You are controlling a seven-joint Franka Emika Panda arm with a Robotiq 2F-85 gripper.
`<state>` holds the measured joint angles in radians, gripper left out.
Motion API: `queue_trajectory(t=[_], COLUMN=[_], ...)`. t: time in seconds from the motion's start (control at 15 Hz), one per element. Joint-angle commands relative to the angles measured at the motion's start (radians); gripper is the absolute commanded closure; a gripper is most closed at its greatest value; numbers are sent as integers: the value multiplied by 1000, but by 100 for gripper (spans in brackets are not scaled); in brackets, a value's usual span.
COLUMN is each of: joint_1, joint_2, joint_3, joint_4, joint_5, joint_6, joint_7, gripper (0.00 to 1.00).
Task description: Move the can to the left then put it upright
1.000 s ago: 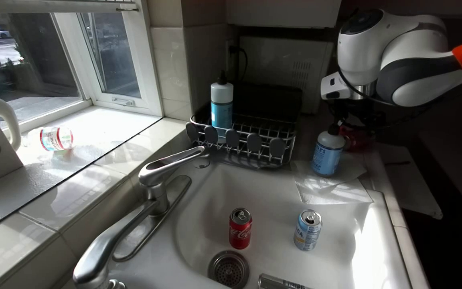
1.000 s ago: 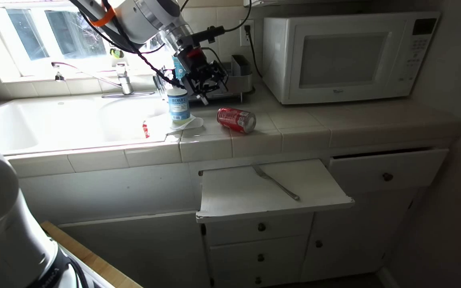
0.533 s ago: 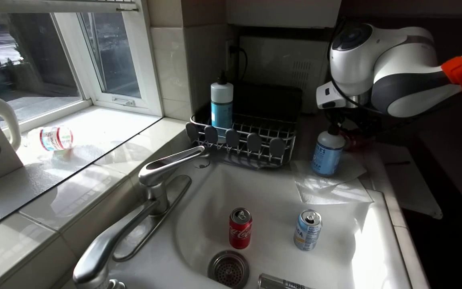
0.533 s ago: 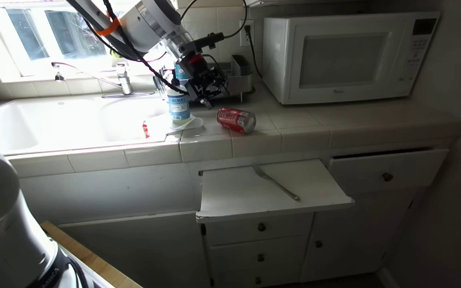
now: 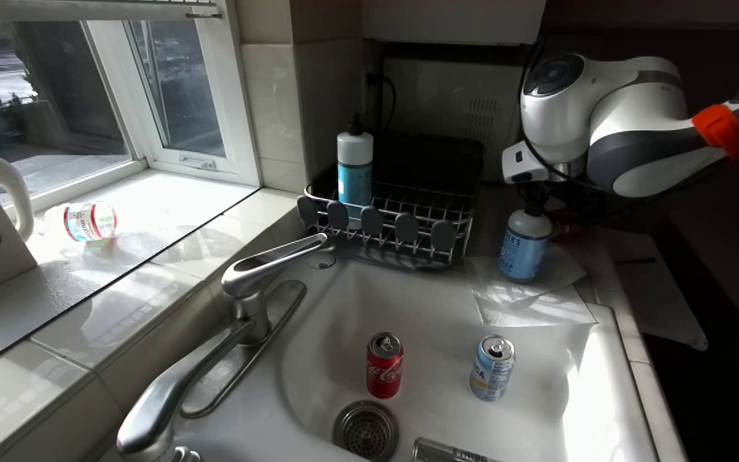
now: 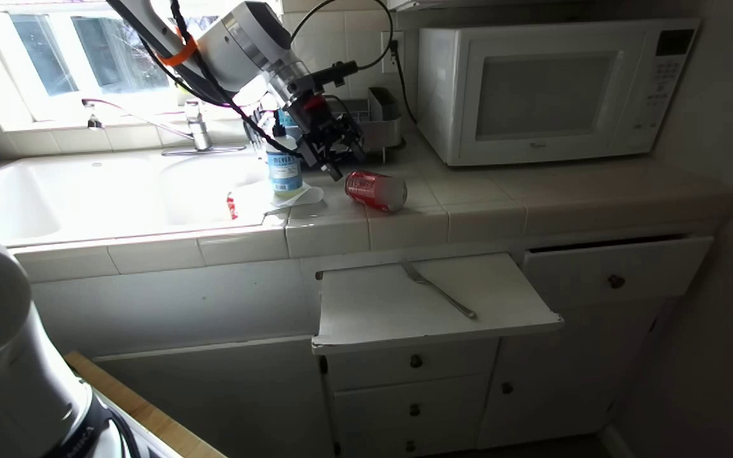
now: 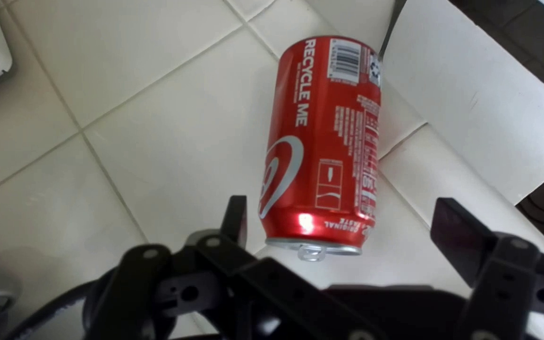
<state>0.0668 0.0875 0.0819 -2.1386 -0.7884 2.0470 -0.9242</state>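
Note:
The can is red and lies on its side on the tiled counter. In an exterior view the can (image 6: 376,191) shows just beyond the sink's end; in an exterior view only a dark red part of the can (image 5: 567,224) shows behind the soap bottle. In the wrist view the can (image 7: 321,141) points its silver tab end toward my gripper (image 7: 343,229). My gripper is open and empty, one finger on each side of the tab end, without touching it. In an exterior view my gripper (image 6: 346,163) is above and beside the can, tilted down.
A pale blue soap bottle (image 5: 523,247) stands close beside the gripper on a white sheet (image 5: 536,308). The dish rack (image 5: 395,237) and microwave (image 6: 551,95) stand behind. A red can (image 5: 385,366) and a blue-silver can (image 5: 492,369) stand in the sink (image 5: 433,301). A pull-out board (image 6: 366,299) holds a fork.
The arm has moved lower and a little closer to the can, with the gripper descending beside the soap bottle. The can has not moved.

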Motion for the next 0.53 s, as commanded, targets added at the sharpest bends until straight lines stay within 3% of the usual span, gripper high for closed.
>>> queue_trajectory(t=[0.0, 0.33, 0.4, 0.47], joint_1=[4, 2, 1, -1], joint_2=[29, 46, 49, 52], joint_3=[0, 0, 0, 0], joint_4=[11, 16, 17, 17], joint_5=[-33, -20, -21, -15], joint_6=[12, 7, 10, 18], joint_7=[24, 17, 18, 11], gripper=[0, 2, 13, 16])
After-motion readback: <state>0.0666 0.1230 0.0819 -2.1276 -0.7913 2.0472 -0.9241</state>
